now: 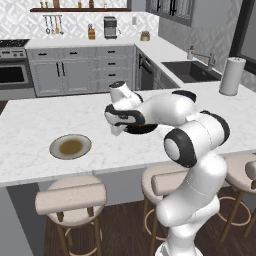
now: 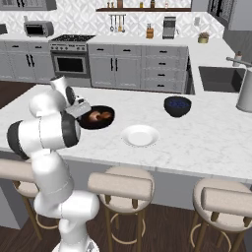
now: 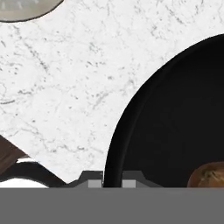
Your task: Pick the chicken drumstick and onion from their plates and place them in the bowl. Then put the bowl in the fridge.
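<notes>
- While I watch from the right base view, the two-finger gripper (image 2: 82, 111) sits at the near-left rim of the round glossy black bowl (image 2: 96, 117) on the white marble island counter (image 2: 197, 138).
- In the hand view I see the two dark fingertips (image 3: 95, 180) pinched on the bowl's rim, one outside the wall and one inside, so the pincer is clamped on the bowl.
- The orange-brown club-shaped chicken drumstick (image 2: 100, 116) lies inside the bowl; in the hand view a brown piece shows at the lower right of the bowl's interior.
- I cannot make out the onion apart from the meat in the bowl.
- The round grey-olive plate with a brownish centre (image 1: 70, 146) lies bare on the counter, well apart from the bowl to the arm's left.
- The round white plate (image 2: 140, 135) lies near the bowl on its other side.
- A dark blue bowl (image 2: 177, 106) stands farther along, beyond the white plate.
</notes>
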